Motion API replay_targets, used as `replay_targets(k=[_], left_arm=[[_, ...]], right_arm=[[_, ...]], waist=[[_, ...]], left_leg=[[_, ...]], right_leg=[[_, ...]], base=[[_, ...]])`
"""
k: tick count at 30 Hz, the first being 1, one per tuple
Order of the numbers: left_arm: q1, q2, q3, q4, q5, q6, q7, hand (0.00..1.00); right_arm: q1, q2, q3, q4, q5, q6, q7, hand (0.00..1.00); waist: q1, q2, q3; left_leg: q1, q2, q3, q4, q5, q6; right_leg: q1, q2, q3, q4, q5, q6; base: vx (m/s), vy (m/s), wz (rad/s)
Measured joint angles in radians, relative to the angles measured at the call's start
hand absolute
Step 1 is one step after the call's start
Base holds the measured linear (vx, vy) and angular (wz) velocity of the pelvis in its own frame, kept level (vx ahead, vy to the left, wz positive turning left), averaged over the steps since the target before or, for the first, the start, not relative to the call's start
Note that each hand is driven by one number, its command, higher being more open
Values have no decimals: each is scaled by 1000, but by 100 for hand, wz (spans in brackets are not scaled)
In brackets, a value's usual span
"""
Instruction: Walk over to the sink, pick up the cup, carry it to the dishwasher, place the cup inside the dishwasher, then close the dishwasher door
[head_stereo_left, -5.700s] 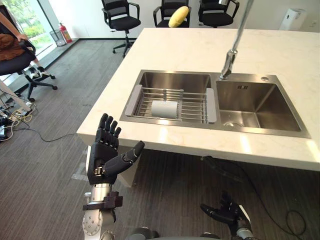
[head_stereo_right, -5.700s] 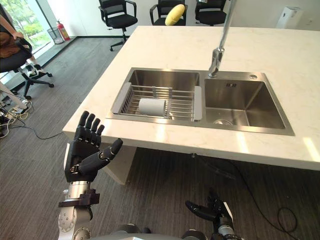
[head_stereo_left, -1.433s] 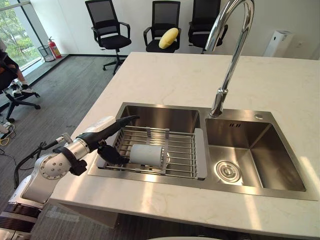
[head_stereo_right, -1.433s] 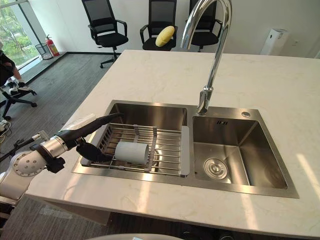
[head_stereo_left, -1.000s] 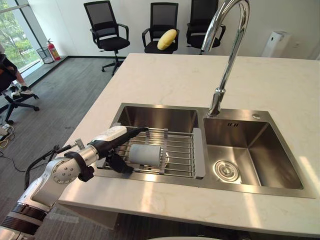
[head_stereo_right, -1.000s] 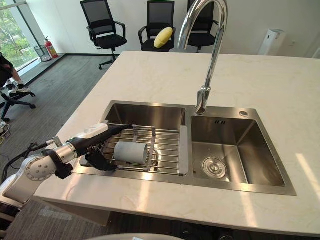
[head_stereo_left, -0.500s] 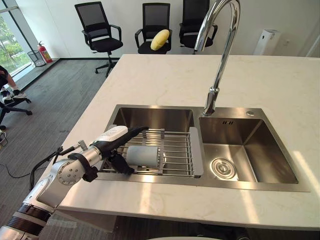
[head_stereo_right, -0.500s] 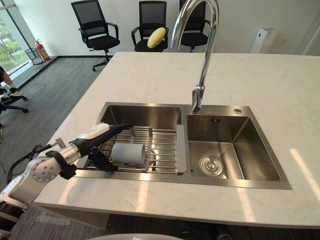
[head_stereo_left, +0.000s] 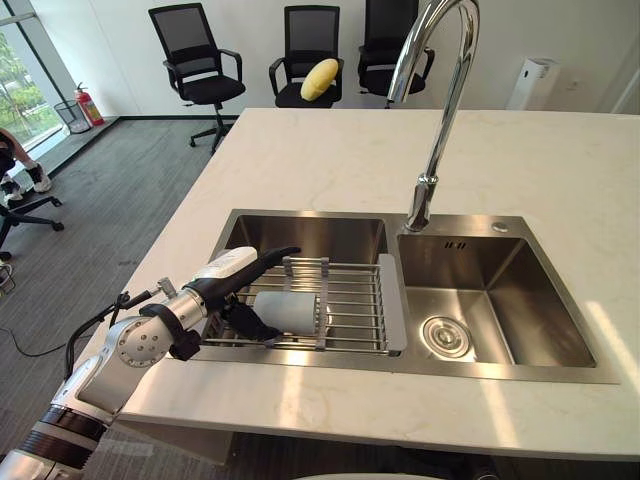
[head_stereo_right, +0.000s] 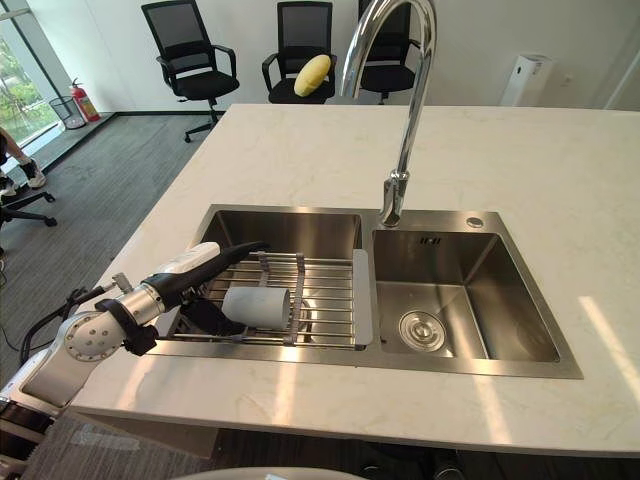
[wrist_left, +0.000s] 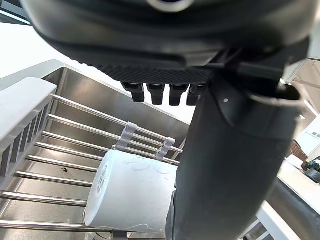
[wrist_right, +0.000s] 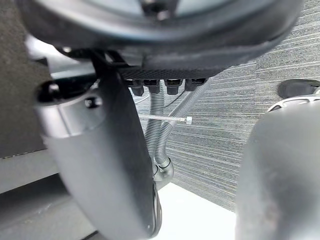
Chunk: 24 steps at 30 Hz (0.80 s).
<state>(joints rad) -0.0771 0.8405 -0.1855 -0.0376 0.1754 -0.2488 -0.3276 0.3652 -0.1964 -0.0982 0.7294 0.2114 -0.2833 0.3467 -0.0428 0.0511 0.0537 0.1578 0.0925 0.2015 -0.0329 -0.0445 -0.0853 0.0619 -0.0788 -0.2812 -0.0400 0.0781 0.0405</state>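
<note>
A white cup (head_stereo_left: 296, 310) lies on its side on the wire rack (head_stereo_left: 355, 300) in the sink's left basin (head_stereo_left: 300, 235), also in the left wrist view (wrist_left: 134, 192). My left hand (head_stereo_left: 215, 290) reaches into that basin from the left, open. Its fingers stretch above the cup, and its dark thumb lies low against the cup's left end. In the left wrist view the thumb (wrist_left: 225, 165) stands right beside the cup. My right hand (wrist_right: 100, 150) hangs open below the counter, near the grey drain pipes (wrist_right: 162, 135).
A tall chrome faucet (head_stereo_left: 440, 110) rises between the two basins. The right basin (head_stereo_left: 490, 300) holds only its drain. White marble counter (head_stereo_left: 330, 160) surrounds the sink. Black office chairs (head_stereo_left: 195, 60) stand behind, one bearing a yellow object (head_stereo_left: 318, 78). A person's foot (head_stereo_left: 35, 175) shows at far left.
My left hand has come forward over the rack; its thumb now reaches the cup's left end. The cup has not moved.
</note>
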Motion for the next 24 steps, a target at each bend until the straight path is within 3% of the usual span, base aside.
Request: replay_targets(k=[24], left_arm=[[0, -74, -34, 40, 13, 26, 18, 100]], right_arm=[[1, -7, 30, 0, 0, 9, -7, 100]], waist=[[-5, -2, 1]], left_leg=[[9, 8, 7, -3, 0, 6]], right_leg=[[25, 21, 5, -46, 23, -4]], base=[[0, 0, 0]])
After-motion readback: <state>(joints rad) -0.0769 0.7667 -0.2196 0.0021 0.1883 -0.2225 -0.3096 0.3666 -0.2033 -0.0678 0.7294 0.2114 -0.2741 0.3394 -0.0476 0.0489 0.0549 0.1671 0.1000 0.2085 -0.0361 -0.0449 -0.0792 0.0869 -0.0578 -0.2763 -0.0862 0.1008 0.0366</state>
